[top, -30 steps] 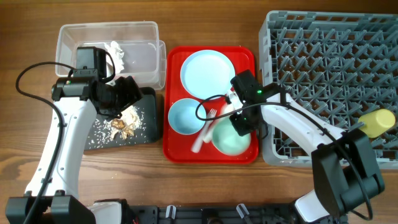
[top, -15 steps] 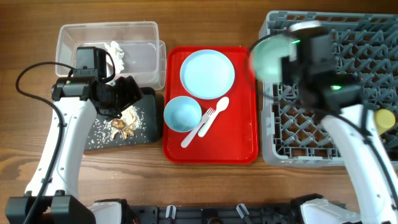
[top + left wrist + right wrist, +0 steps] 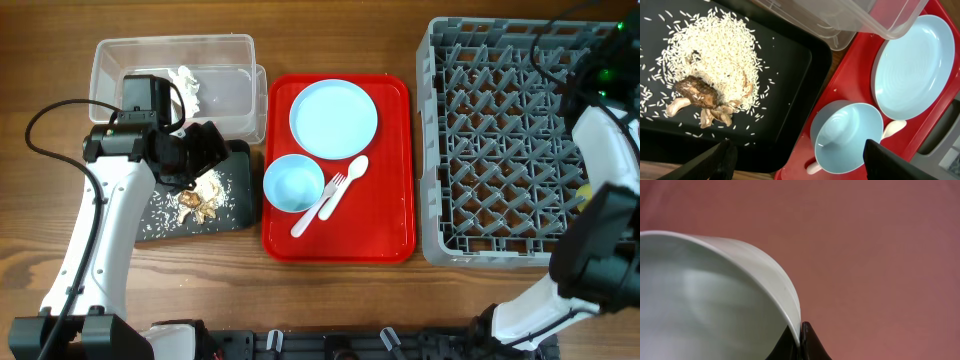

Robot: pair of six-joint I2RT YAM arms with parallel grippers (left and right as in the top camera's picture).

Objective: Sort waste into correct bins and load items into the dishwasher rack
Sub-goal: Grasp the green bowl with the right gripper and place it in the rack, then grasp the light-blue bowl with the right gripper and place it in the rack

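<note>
The mint-green bowl is pinched by its rim in the right gripper, whose arm reaches past the dishwasher rack at its far right corner. Left of the rack, the red tray holds the pale blue plate, pale blue bowl, fork and spoon. The clear tub holds tissue. The black tray holds rice and brown scraps, beneath the wide-spread, empty left gripper.

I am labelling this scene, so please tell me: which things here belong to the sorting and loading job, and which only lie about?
Job: clear tub, black tray, tissue, food scraps, blue plate, blue bowl, fork, spoon, mint-green bowl, rack.
Lying about: red serving tray, wooden table.
</note>
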